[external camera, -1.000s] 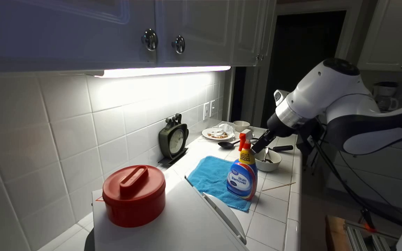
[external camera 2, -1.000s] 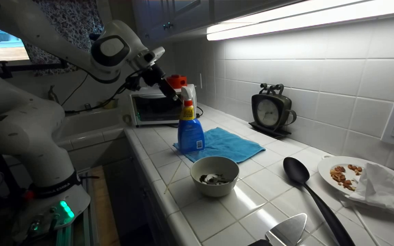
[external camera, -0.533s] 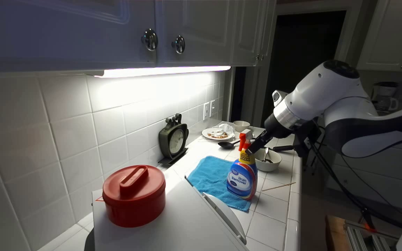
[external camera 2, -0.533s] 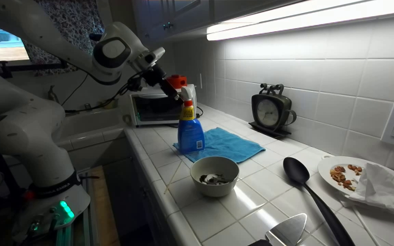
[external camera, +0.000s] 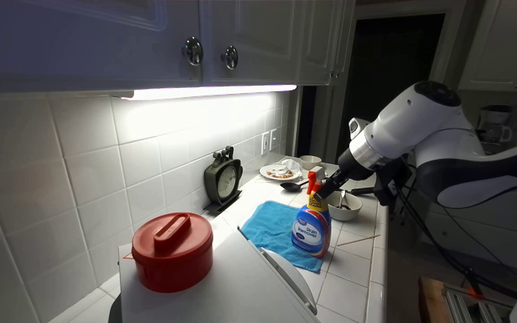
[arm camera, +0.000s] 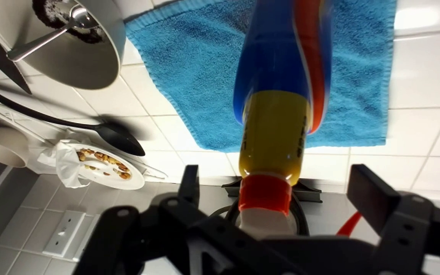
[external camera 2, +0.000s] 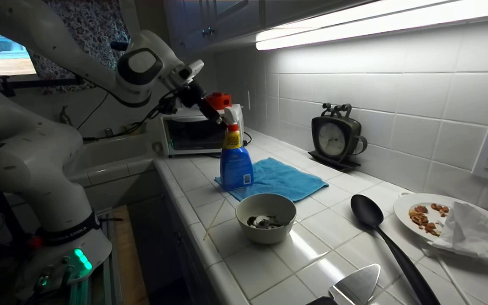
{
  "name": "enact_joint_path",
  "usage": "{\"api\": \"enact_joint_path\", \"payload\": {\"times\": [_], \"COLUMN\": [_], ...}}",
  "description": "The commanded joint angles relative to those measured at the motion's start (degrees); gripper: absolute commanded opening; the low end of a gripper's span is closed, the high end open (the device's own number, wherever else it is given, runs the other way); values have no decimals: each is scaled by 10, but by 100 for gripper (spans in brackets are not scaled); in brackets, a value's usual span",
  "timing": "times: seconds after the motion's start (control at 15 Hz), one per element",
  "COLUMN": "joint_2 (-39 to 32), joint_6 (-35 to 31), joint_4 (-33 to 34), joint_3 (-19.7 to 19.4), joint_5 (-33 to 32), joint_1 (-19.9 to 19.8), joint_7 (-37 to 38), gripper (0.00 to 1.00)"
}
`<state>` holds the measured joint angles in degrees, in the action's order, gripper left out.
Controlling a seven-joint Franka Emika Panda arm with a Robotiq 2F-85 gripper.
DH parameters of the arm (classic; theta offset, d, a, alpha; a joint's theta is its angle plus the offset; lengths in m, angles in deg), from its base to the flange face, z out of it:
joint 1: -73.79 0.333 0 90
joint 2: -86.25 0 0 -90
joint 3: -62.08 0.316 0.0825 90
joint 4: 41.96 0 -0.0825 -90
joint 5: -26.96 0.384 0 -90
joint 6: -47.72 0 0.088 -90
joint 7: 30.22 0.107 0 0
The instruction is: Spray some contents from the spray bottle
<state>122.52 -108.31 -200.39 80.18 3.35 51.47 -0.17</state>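
- Black two-fingered end effector (arm camera: 275, 183): tilted downward, fingers spread apart.
- At its tips: upright blue plastic spray bottle (external camera 2: 236, 168) with yellow neck and red collar, seen between the fingers with gaps either side.
- Below the end effector: flat blue cloth (external camera 2: 286, 178) under the bottle, on the white tiled bench (external camera 2: 324, 231).
- Lower, to one side of it: round off-white bowl (external camera 2: 265, 236).
- Well away from it: white plate (external camera 2: 405, 206) bearing brown nuts (external camera 2: 419, 218).
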Motion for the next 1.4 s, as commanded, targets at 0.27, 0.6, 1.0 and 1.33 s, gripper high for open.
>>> {"api": "enact_joint_path", "payload": {"times": [0.27,0.6,1.0,1.33], "joint_2": [-1,-1,-1,-5], "joint_6": [-18,-35,-66,-86], "joint_4": [0,0,0,0], "joint_3": [66,102,142,173], "joint_5": [-24,-35,-44,-46], "joint_1": [-58,-88,-130,-159], "joint_7": [56,89,118,130], "gripper": [100,100,100,100]}}
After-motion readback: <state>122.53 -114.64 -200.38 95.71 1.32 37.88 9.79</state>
